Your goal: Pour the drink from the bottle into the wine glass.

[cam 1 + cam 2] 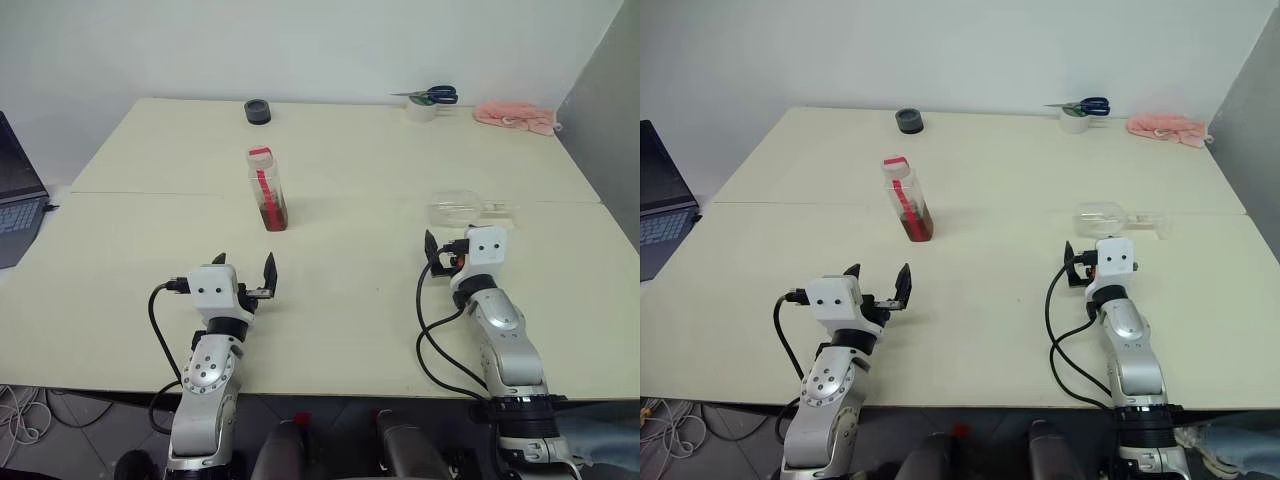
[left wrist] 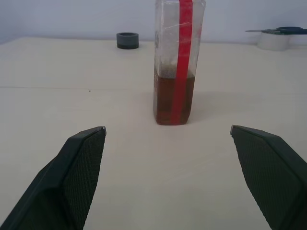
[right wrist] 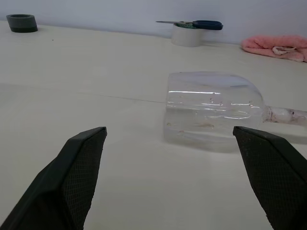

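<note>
The left tool is wide open and holds nothing. The right tool is wide open too, and it is empty. Both hang low over the worktop, near its front edge.

Ahead of the left tool stands the bottle, upright, cap on, well apart from the fingers. The drink fills just its bottom part.

Just ahead of the right tool, the wine glass lies on its side, empty, its stem pointing to the right.

Nothing is picked up yet, so I think this is the very start. Next, the glass likely needs standing up, and the left tool must reach forward and close on the bottle.
</note>
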{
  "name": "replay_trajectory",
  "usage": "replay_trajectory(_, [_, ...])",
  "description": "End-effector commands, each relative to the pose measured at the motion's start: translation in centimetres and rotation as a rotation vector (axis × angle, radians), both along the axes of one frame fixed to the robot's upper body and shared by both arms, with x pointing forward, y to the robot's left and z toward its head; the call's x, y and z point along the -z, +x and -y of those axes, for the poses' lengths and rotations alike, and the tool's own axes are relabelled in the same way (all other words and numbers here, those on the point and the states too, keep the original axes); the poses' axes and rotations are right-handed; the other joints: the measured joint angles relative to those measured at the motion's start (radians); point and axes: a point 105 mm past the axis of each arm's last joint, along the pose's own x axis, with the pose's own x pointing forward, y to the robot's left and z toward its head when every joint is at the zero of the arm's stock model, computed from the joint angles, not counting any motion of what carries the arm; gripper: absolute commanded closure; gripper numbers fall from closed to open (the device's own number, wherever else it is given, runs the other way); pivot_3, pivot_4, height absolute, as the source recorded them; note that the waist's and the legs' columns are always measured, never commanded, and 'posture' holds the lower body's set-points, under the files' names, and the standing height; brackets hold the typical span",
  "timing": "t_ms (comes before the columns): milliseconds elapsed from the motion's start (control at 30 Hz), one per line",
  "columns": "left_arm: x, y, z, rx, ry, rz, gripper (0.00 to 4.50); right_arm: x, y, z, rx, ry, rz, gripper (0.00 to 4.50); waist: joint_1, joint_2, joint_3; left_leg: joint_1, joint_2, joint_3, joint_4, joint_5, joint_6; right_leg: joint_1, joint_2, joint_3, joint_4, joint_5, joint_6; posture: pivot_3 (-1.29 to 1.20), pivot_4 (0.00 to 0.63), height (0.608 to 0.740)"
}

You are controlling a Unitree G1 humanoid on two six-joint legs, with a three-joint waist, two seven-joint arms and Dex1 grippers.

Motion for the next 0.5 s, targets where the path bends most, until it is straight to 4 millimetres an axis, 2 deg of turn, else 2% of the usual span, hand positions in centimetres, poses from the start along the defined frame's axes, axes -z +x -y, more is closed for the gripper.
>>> replay_trajectory(33, [-0.53,0.16,0.43,0.013,0.010,0.025,0.02,-1.56,-0.14,0.47,0.019,-0.010,0.057,0.00,0.000,0.000,0.000,0.000,0.000,0.000,0.000,0.000,0.000,0.000,0.000,0.000,0.000,0.000,0.000,0.00,0.150,0.740])
replay_trajectory(500, [0.19,0.53,0.58,0.010,-0.002,0.024,0.02,-1.44,-0.15,-0.10,-0.012,-0.016,0.052,0.00,0.000,0.000,0.000,0.000,0.000,0.000,0.000,0.000,0.000,0.000,0.000,0.000,0.000,0.000,0.000,0.00,0.150,0.740])
